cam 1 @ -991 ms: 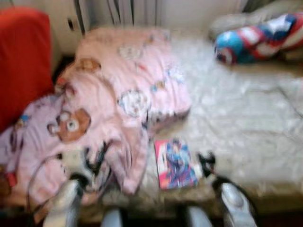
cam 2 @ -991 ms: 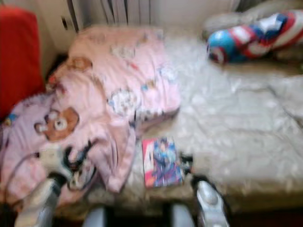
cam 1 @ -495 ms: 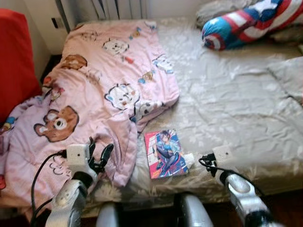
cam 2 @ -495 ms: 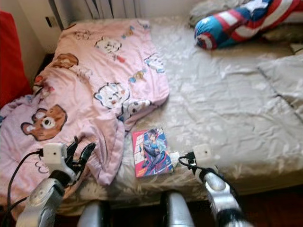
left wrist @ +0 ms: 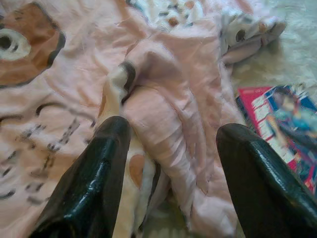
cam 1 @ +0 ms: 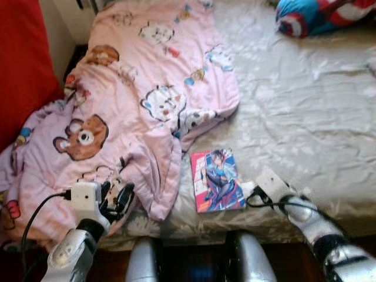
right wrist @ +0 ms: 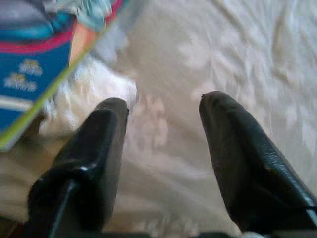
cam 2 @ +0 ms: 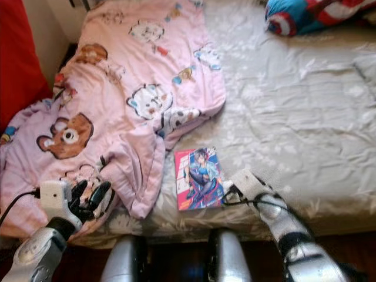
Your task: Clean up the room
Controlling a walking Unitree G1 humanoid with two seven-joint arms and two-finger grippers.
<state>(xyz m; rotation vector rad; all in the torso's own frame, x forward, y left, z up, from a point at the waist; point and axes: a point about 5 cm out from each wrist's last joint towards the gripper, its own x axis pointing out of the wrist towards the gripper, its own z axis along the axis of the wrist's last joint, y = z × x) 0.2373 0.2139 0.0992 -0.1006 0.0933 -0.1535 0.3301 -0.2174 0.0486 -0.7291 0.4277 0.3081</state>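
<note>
Both grippers hung low over the near edge of the bed (cam 1: 305,100); the left gripper (left wrist: 171,163) had its two black fingers spread apart above a bunched fold of the pink blanket (cam 1: 147,100), gripping nothing; the right gripper (right wrist: 163,144) was likewise spread wide, its fingers poised over the pale patterned sheet (right wrist: 237,54) just beside the book's corner, with nothing between them. A comic book (cam 1: 217,180) with a bright red-and-blue cover lay flat on the sheet near the bed's front edge, between the two arms, just beside the blanket's hanging hem; beside it sat a small white crumpled thing (right wrist: 91,91), touching the book's edge, though what it was could not be told. The blanket, printed with bears and other cartoon animals, sprawled rumpled across the robot's left half of the bed; a red surface (cam 1: 23,64) stood beyond it at the far left; a blue, red and white cushion (cam 1: 317,14) rested at the far right corner of the bed.
</note>
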